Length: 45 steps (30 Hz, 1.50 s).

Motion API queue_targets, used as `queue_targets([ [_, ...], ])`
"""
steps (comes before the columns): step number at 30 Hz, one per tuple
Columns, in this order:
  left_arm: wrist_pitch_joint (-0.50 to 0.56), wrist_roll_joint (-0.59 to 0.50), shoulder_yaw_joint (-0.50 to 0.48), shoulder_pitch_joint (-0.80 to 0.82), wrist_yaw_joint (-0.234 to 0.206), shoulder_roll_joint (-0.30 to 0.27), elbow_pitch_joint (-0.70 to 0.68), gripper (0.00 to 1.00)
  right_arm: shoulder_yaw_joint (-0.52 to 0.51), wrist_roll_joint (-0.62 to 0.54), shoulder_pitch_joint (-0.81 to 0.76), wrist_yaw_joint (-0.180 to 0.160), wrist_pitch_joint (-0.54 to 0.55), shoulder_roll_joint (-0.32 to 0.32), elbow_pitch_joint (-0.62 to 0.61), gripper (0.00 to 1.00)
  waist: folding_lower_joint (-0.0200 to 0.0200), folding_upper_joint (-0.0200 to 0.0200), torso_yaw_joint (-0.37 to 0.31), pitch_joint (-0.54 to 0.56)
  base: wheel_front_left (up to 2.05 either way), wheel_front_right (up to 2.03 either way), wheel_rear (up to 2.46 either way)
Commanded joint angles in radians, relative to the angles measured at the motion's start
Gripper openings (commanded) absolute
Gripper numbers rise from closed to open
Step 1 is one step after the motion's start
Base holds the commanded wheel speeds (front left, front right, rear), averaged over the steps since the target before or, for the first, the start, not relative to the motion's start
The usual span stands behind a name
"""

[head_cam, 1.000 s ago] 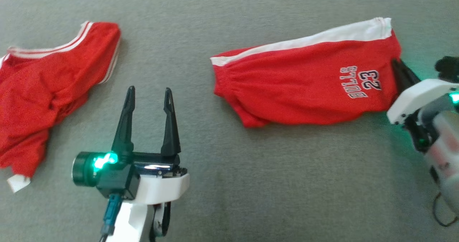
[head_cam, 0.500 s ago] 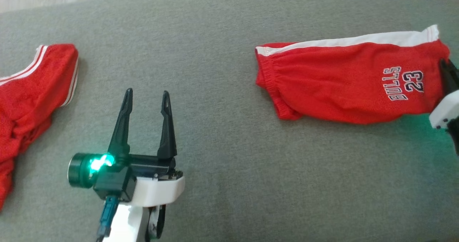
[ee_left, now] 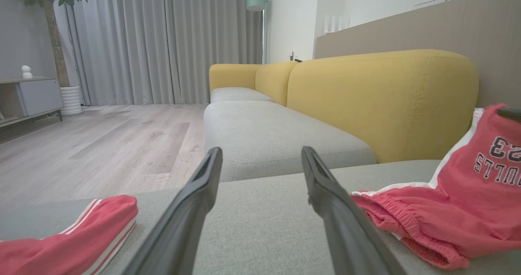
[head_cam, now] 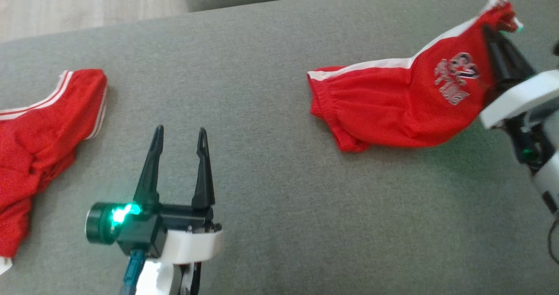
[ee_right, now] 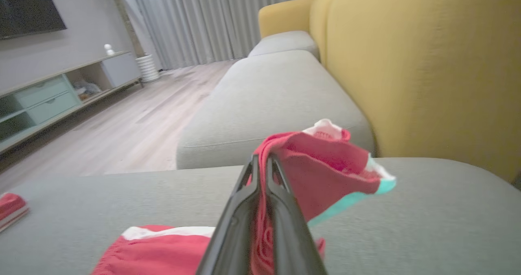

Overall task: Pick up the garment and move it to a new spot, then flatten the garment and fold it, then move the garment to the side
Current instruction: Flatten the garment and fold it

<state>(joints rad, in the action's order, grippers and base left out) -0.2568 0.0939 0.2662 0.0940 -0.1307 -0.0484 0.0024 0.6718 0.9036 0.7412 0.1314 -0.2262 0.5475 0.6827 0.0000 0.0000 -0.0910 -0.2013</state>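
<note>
Red basketball shorts (head_cam: 393, 107) with white side stripe and BULLS 23 print, right of centre on the grey sofa seat (head_cam: 279, 207), waistband end lying flat, leg end raised at upper right, pinched in the right gripper (head_cam: 491, 32), left gripper (head_cam: 180, 133) spread wide at lower left, red jersey (head_cam: 39, 137) at left edge

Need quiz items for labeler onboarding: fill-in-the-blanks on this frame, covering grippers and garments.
1. The right gripper is ___ on the raised end of the shorts.
2. The left gripper is ___, over the cushion between the jersey and the shorts.
3. The sofa back is ___.
Missing words: shut; open; yellow.
</note>
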Motion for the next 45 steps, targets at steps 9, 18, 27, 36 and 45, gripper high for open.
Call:
queue_targets([
  [9, -0.005, 0.007, -0.022, -0.018, -0.007, -0.002, -0.026, 1.0, 0.11, -0.046, -0.083, -0.001, 0.106, -0.12, -0.208, 0.0, 0.0, 0.0, 0.058, 0.028, 0.0, 0.0, 0.0],
  [18, -0.005, 0.027, -0.006, -0.019, -0.023, -0.002, -0.027, 1.0, 0.12, -0.127, -0.149, -0.001, 0.026, -0.276, -0.142, 1.0, 0.0, 0.0, 0.099, 0.044, 0.0, 0.0, 0.0],
  [27, -0.005, 0.047, -0.018, -0.07, -0.039, -0.002, -0.027, 1.0, -0.153, -0.226, -0.282, -0.001, -0.034, -0.232, -0.215, 1.0, 0.0, 0.0, 0.101, 0.12, 0.0, 0.0, 0.0],
  [36, -0.005, 0.032, -0.05, -0.162, -0.029, -0.002, -0.014, 1.0, -0.447, -0.448, -0.607, -0.001, -0.035, -0.316, -0.46, 1.0, 0.0, 0.0, 0.1, 0.228, 0.0, 0.0, 0.0],
  [45, -0.005, 0.035, -0.083, -0.225, -0.024, -0.002, 0.025, 1.0, -0.481, -0.602, -0.759, -0.001, -0.035, -0.362, -0.5, 1.0, 0.0, 0.0, 0.1, 0.271, 0.0, 0.0, 0.0],
])
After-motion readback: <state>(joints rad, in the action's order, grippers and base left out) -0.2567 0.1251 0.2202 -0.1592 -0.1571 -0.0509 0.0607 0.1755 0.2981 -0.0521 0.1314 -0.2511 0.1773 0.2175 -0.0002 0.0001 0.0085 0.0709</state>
